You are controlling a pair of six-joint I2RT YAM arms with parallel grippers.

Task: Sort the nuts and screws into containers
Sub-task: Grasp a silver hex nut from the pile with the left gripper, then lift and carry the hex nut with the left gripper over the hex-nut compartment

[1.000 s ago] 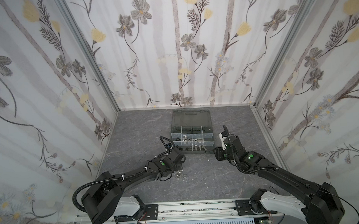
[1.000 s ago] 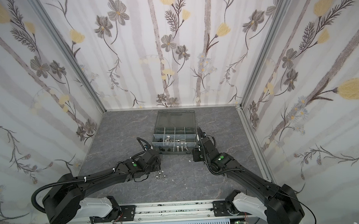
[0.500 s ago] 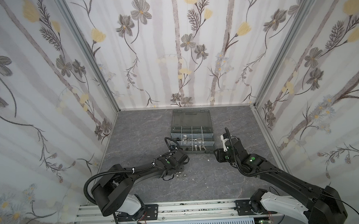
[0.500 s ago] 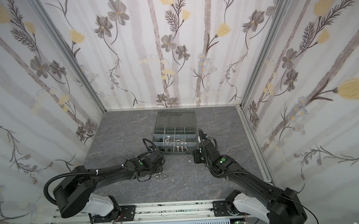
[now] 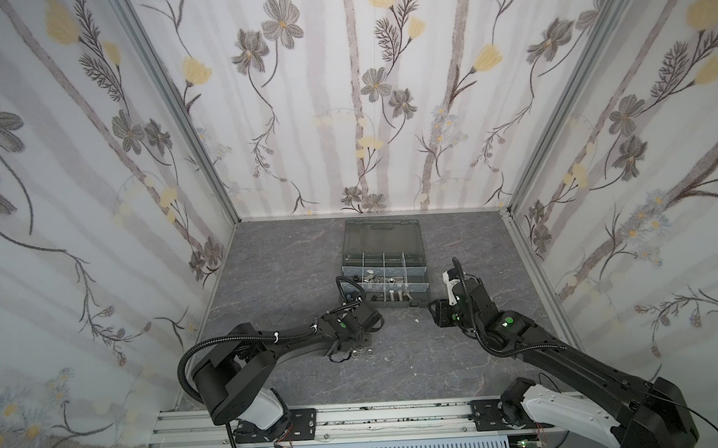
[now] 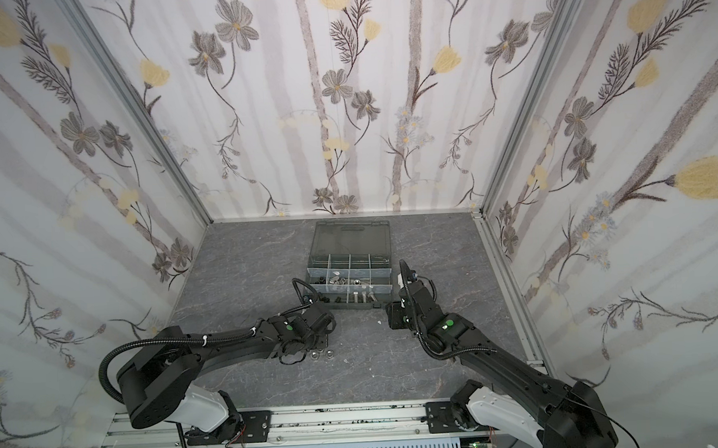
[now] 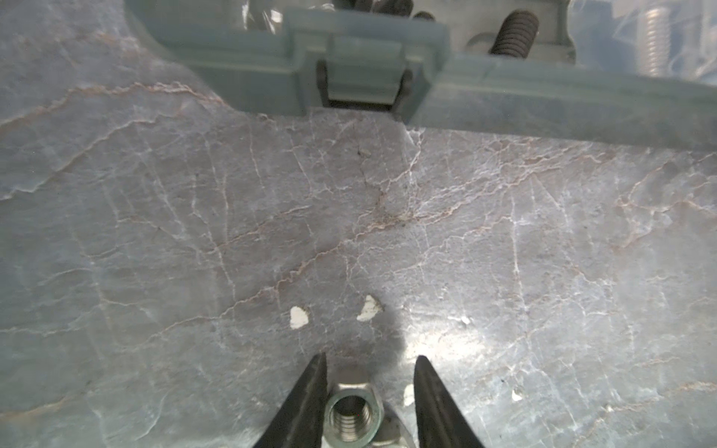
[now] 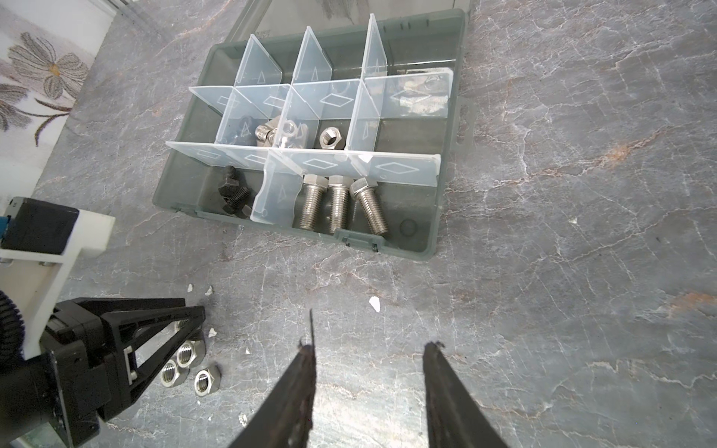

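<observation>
You look most of the way through. In the right wrist view the organiser case [image 8: 436, 217] sits upper middle of the frame. Three silver bolts [image 8: 337, 205] lie side by side in one cell, black screws [image 8: 232, 190] in the cell beside them, and silver nuts [image 8: 331, 137] in the row behind.

What is left, as far as you can see, is three loose hex nuts [image 8: 207, 382]. They are bright, threaded and clustered close together on the tabletop [image 8: 543, 310] at lower left. The left gripper [image 7: 371, 356] straddles one with its jaws partly apart, one jaw touching it, not clamped. The right gripper [image 8: 371, 344] hovers with jaws apart and empty.
</observation>
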